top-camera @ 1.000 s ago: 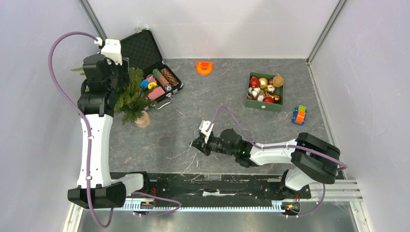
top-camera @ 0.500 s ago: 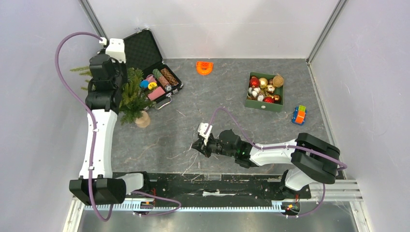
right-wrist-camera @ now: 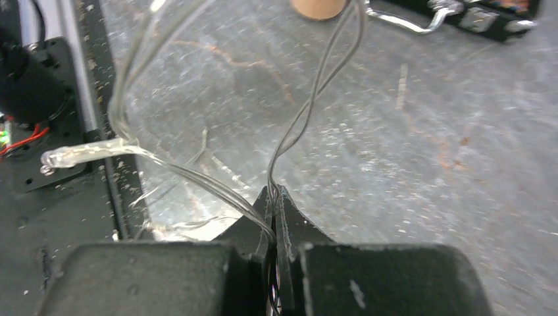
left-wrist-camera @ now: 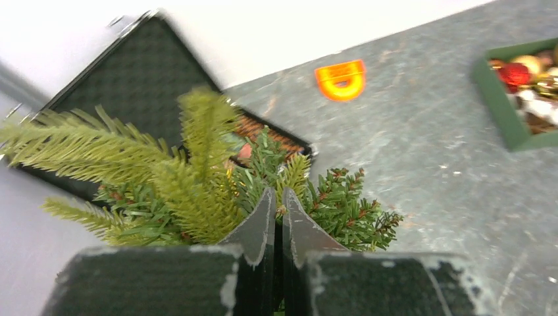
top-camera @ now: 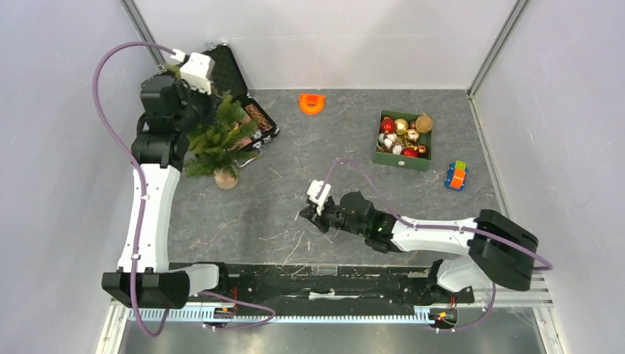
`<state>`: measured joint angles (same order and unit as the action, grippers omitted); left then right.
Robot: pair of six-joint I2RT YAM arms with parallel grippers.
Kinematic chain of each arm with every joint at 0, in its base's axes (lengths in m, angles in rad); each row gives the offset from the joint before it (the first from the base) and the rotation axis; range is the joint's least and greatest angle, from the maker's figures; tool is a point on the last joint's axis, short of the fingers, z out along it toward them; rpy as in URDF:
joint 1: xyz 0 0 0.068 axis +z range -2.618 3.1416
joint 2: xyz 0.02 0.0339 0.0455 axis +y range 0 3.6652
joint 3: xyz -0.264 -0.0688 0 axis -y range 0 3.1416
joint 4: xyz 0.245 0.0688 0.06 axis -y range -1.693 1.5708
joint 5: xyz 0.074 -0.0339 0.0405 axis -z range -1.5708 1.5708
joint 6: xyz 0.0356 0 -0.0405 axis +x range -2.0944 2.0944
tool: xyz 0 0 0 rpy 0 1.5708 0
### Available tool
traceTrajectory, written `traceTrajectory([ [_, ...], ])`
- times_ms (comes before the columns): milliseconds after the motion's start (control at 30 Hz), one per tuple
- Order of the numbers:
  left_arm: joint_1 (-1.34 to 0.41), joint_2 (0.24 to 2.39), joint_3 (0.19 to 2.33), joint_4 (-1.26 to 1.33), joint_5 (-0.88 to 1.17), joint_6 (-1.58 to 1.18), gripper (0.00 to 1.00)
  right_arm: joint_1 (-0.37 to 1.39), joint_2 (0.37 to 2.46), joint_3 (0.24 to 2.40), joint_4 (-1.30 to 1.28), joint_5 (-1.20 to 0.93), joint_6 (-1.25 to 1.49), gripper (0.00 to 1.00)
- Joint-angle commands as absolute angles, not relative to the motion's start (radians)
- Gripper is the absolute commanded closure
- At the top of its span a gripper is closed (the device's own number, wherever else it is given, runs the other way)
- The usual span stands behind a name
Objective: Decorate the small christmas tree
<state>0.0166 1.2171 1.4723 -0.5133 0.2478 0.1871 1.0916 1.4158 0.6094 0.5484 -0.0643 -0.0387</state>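
The small christmas tree (top-camera: 217, 140) stands at the far left of the table (top-camera: 309, 162), just in front of the open briefcase (top-camera: 225, 74). Its round tan wooden stump (top-camera: 225, 179) rests on the grey, marble-veined surface, and we cannot tell whether the trunk is plumb or leaning. Its branches are bushy and needle-thick, some pale yellow-green and some darker. In the left wrist view the left gripper (left-wrist-camera: 277, 197) sits among the top sprigs, its two wedge-shaped black fingers drawn nearly together on the tree with only a dark slit between them. The briefcase behind is black, its raised lid lined with dimpled foam, and a curved metal handle shows at its near edge. Further right along the back lies a small orange U-shaped piece (top-camera: 312, 102). Beyond it is a green rectangular box (top-camera: 402, 164) filled with glossy red, gold and silver baubles, and a many-coloured cube toy (top-camera: 457, 175) lies just beside that box. Near the table's front edge the right gripper (right-wrist-camera: 273, 197) has its jaws pressed together, pinching a fairy-light wire (right-wrist-camera: 309, 105). The wire is a set of thin, clear, glinting strands that loop up from the fingers, with one small translucent bulb capsule (right-wrist-camera: 85, 153) at the left.
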Motion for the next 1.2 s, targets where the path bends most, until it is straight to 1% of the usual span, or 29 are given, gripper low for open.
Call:
traceTrajectory([
  [0,-0.117,1.242,1.603,-0.509,0.367,0.195,0.98,1.044,1.303,0.624,0.479,0.029,-0.091,1.00],
  [67,-0.194,1.267,1.617,-0.523,0.362,0.217,0.98,1.021,1.259,0.600,0.456,0.053,-0.096,1.00],
  [267,-0.345,1.353,1.675,-0.513,0.388,0.264,0.98,0.952,1.108,0.508,0.402,0.088,-0.099,1.00],
  [400,-0.394,1.429,1.721,-0.489,0.437,0.227,0.98,0.946,1.007,0.439,0.424,0.076,-0.119,1.00],
  [467,-0.435,1.461,1.755,-0.512,0.422,0.255,0.98,0.946,0.969,0.405,0.444,0.063,-0.120,1.00],
  [700,-0.518,1.560,1.802,-0.561,0.389,0.336,0.98,0.948,0.938,0.382,0.459,0.046,-0.123,1.00],
  [800,-0.526,1.578,1.811,-0.609,0.457,0.333,0.98,0.947,0.942,0.379,0.478,0.004,-0.123,1.00],
  [833,-0.526,1.578,1.813,-0.623,0.474,0.321,0.96,0.946,0.943,0.375,0.488,-0.033,-0.124,1.00],
  [933,-0.525,1.551,1.805,-0.640,0.488,0.306,0.57,0.946,0.949,0.379,0.490,-0.091,-0.136,1.00],
  [967,-0.525,1.538,1.804,-0.643,0.482,0.303,0.45,0.947,0.951,0.382,0.487,-0.102,-0.140,1.00],
  [1000,-0.525,1.527,1.805,-0.644,0.473,0.296,0.38,0.947,0.952,0.384,0.485,-0.119,-0.148,1.00],
  [1067,-0.525,1.502,1.811,-0.651,0.445,0.284,0.26,0.946,0.958,0.387,0.485,-0.156,-0.159,1.00],
  [1100,-0.525,1.493,1.812,-0.659,0.441,0.288,0.23,0.947,0.960,0.391,0.484,-0.175,-0.164,1.00],
  [1167,-0.524,1.464,1.806,-0.664,0.429,0.291,0.22,0.947,0.967,0.403,0.476,-0.209,-0.171,1.00],
])
